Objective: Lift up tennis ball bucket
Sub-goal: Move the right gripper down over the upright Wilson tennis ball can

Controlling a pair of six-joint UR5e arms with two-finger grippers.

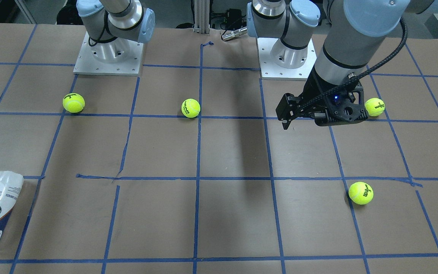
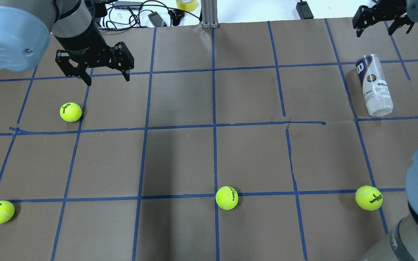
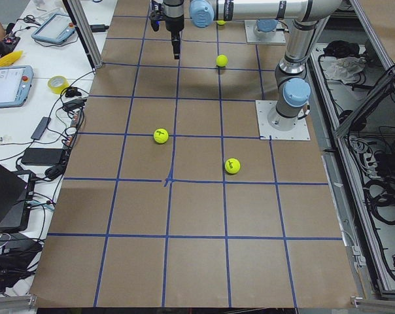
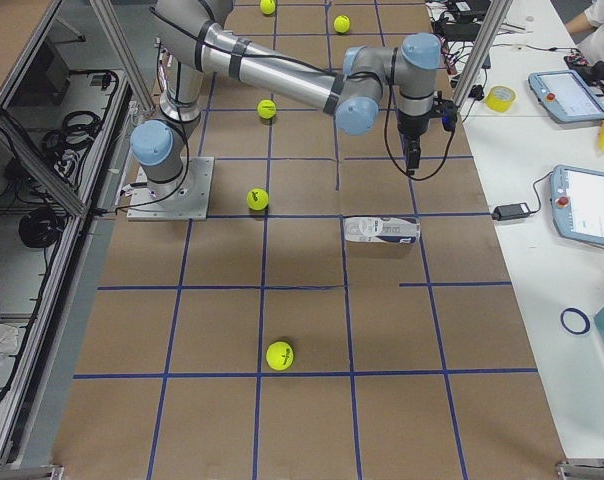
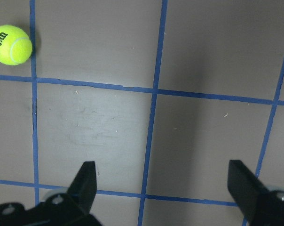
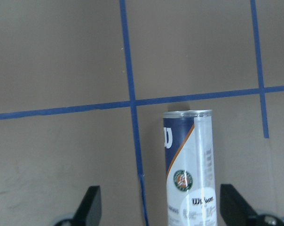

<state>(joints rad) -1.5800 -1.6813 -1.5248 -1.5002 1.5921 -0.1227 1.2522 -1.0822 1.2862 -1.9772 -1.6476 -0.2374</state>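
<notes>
Leftmost, the left gripper hangs over bare paper, jaws spread wide and holding nothing, one of the five balls near it; we judge it has no part in this lift. Further right, the bucket lies on its side on the robot's right half of the table, out toward the operators' edge, navy end away from the robot; nothing touches it. Rightmost, the right gripper hovers, likewise wide open and empty.

What could go wrong, as we judge it: the bucket is round, smooth and free to roll, so a finger landing first on one side could nudge it away; the clear wall looks thin, so a hard squeeze may dent it or squirt it out; a hold far from the middle could let the long end droop; coming down too far would drive the fingers into the table.

The views differ: overhead seems to put the gripper beyond the navy end, while the right wrist view shows the bucket running between the two fingers, so the line-up across its width looks fair; the front view clips the bucket at its edge; the left-side view does not show it at all.
</notes>
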